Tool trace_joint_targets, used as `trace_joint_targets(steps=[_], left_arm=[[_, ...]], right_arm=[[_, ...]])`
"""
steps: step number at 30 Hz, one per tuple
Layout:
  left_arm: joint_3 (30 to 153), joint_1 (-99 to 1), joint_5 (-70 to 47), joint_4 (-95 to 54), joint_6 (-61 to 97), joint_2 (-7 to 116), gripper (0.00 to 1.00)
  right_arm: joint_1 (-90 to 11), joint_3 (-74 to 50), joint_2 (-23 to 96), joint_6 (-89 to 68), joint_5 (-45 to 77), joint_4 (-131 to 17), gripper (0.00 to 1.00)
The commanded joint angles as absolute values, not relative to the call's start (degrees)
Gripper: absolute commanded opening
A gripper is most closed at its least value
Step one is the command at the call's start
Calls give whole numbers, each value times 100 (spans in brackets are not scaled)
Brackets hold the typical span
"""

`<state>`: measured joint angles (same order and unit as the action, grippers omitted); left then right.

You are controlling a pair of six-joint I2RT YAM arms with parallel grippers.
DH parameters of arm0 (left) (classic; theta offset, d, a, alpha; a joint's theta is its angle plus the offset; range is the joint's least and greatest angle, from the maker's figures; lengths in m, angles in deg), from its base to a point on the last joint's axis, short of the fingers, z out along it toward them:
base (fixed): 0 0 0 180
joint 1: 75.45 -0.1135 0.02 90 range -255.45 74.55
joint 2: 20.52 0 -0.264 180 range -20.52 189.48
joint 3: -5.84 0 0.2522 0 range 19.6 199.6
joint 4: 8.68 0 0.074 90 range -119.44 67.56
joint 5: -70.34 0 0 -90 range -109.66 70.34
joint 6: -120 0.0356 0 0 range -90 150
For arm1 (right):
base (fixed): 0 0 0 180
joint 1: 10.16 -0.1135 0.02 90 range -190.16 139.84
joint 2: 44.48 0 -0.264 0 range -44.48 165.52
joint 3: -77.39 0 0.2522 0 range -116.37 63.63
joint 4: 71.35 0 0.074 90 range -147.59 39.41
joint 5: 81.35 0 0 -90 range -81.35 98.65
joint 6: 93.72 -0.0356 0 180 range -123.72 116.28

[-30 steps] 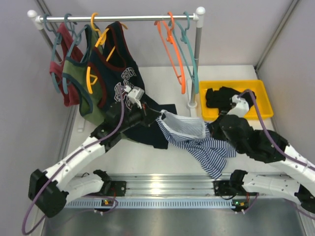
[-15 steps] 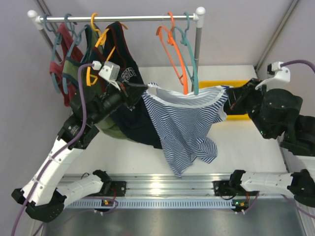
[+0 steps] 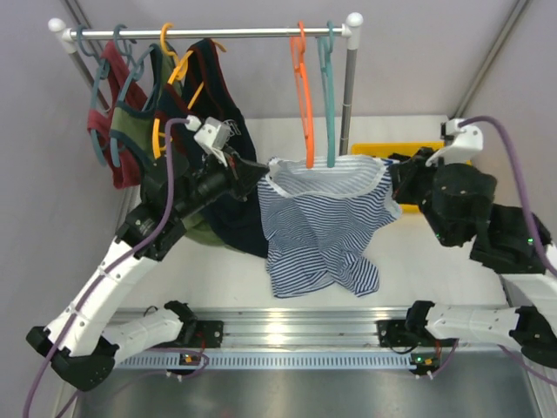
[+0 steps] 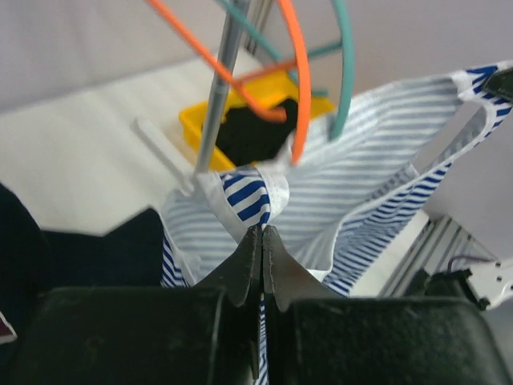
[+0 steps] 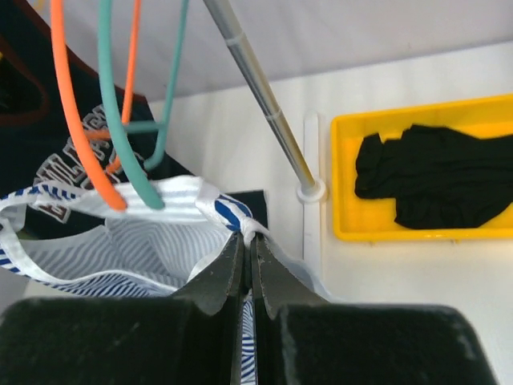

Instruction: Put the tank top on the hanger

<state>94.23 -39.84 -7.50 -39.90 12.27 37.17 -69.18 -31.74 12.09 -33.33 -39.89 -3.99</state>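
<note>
The striped tank top (image 3: 318, 218) hangs in the air, stretched open between my two grippers. My left gripper (image 3: 262, 174) is shut on its left edge, as the left wrist view (image 4: 262, 228) shows. My right gripper (image 3: 393, 178) is shut on its right edge, as the right wrist view (image 5: 247, 237) shows. The orange hanger (image 3: 302, 96) hangs from the rail, edge-on, right above the top. Its lower end reaches the top's upper rim (image 4: 296, 152) (image 5: 112, 200). I cannot tell whether it is inside the opening.
A teal hanger (image 3: 329, 96) hangs right beside the orange one. The rack's post (image 3: 348, 96) stands just behind. A yellow tray (image 5: 343, 184) holds a black garment (image 5: 433, 172). The navy lettered top (image 3: 222, 131) and other tops hang at the rail's left.
Both grippers have lifted the tank top off the table and up under the hangers, spreading it open. The orange and teal hangers have swung and now hang edge-on.
</note>
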Motion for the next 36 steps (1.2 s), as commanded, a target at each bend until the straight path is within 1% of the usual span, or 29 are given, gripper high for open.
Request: trace_joint_targets(steps=[1, 3, 4, 5, 6, 7, 9, 10, 12, 13, 15, 17, 18, 20, 21, 22, 24, 25, 28, 29, 34, 36], left_arm=[[8572, -3995, -464, -3783, 796, 3529, 0], [7871, -3994, -315, -3555, 593, 3433, 0], [7605, -3994, -227, -3476, 366, 3389, 0], [7316, -3951, -191, -3135, 233, 3345, 0], [6721, -3907, -174, -2949, 93, 3266, 0], [6419, -3854, -173, -2739, -161, 3256, 0], [5630, -3600, -445, -2298, -374, 3256, 0], [5408, -3503, -637, -2088, -514, 3282, 0], [4812, -3283, -1007, -1659, -664, 3431, 0], [4643, -3239, -1052, -1516, -847, 3502, 0], [4370, -3151, -1000, -1278, -980, 3730, 0], [4325, -3046, -1034, -1321, -1007, 3853, 6], [4290, -3037, -1104, -1356, -1007, 3871, 8], [4280, -3019, -1201, -1479, -990, 3715, 18], [4315, -3019, -1324, -1575, -972, 3626, 22], [4359, -3019, -1386, -1794, -920, 3556, 28], [4543, -3019, -1526, -2102, -823, 3363, 35], [4622, -3019, -1536, -2460, -797, 3257, 39], [4825, -3019, -1728, -2832, -770, 3081, 44], [4860, -3019, -1773, -3007, -779, 3020, 49], [5325, -3028, -1914, -3553, -630, 2843, 53], [5702, -3028, -2203, -3886, -472, 2799, 55]], right_arm=[[-6905, -2071, 1019, -3764, -3699, -774, 0], [-6896, -1497, 799, -4168, -3444, -881, 0], [-6887, -885, 729, -4317, -3338, -1055, 0], [-6878, -557, 589, -4597, -3189, -1205, 0], [-6869, -223, 527, -4722, -2883, -1398, 0], [-6869, 407, 500, -4854, -2740, -1539, 0], [-6860, 1008, 517, -5249, -2442, -2031, 0], [-6852, 1533, 561, -5372, -2188, -2181, 0], [-6860, 2010, 745, -5645, -1862, -2725, 0], [-6860, 2352, 894, -5768, -1738, -2918, 0], [-6869, 2557, 1027, -5822, -1484, -3236, 1], [-6904, 2645, 1133, -5874, -1438, -3272, 8], [-6930, 2646, 1124, -5866, -1438, -3272, 16], [-6957, 2663, 1045, -5883, -1447, -3246, 24], [-6966, 2663, 993, -5892, -1438, -3228, 33], [-6957, 2663, 853, -5944, -1429, -3132, 36], [-6975, 2681, 685, -6015, -1429, -3018, 41], [-6992, 2689, 502, -6102, -1429, -2860, 41], [-7001, 2716, 106, -6330, -1464, -2526, 41], [-7001, 2725, -9, -6375, -1491, -2333, 41], [-7001, 2813, -685, -6559, -1719, -1858, 45], [-7001, 2760, -765, -6569, -1833, -1638, 46]])
